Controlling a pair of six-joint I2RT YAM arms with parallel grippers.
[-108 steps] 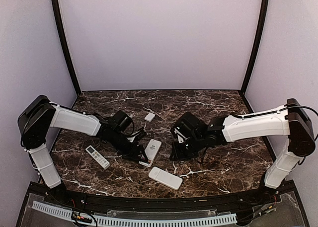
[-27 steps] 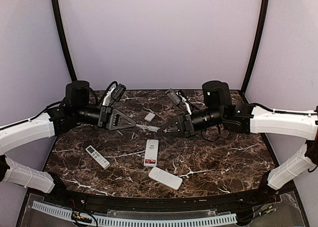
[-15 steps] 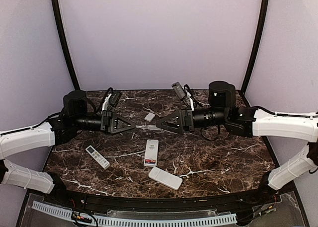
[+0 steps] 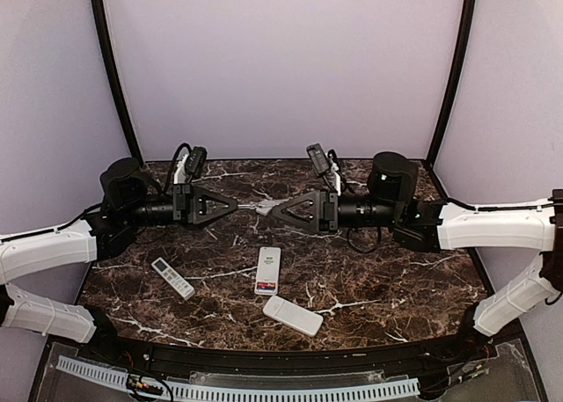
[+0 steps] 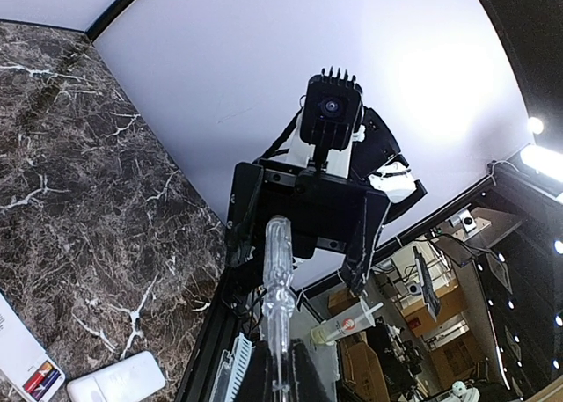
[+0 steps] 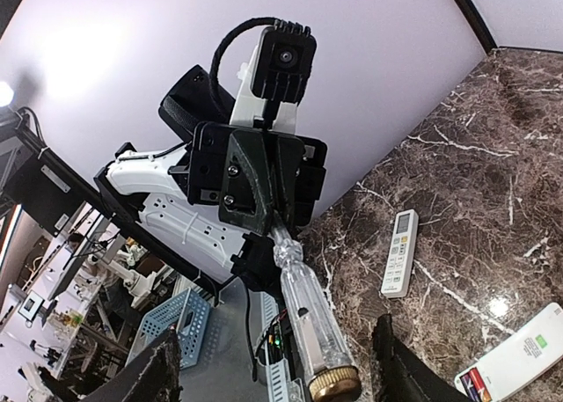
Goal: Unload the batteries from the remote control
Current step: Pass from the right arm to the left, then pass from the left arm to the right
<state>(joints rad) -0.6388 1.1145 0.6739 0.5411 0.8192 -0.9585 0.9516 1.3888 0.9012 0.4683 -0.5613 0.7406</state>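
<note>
Close the wide-open right tool (image 6: 277, 340) squarely on the clear handle of the screwdriver (image 5: 278, 279) before loosening the left tool (image 5: 281, 367), now clamped on its thin end. Stay level above the counter (image 4: 396, 270). Then go down to the batteries (image 5: 40, 381), lying red and blue in the opened remote (image 4: 268, 263).

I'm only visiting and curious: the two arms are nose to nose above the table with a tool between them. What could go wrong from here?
1. Only the left gripper holds the tool; the right gripper's jaws stand wide open around it. A mistimed release could drop it onto the table near the remote.
2. The grippers nearly meet, so a small overshoot could knock them together.
3. The batteries sit in a remote nothing holds; prying might slide it.
</note>
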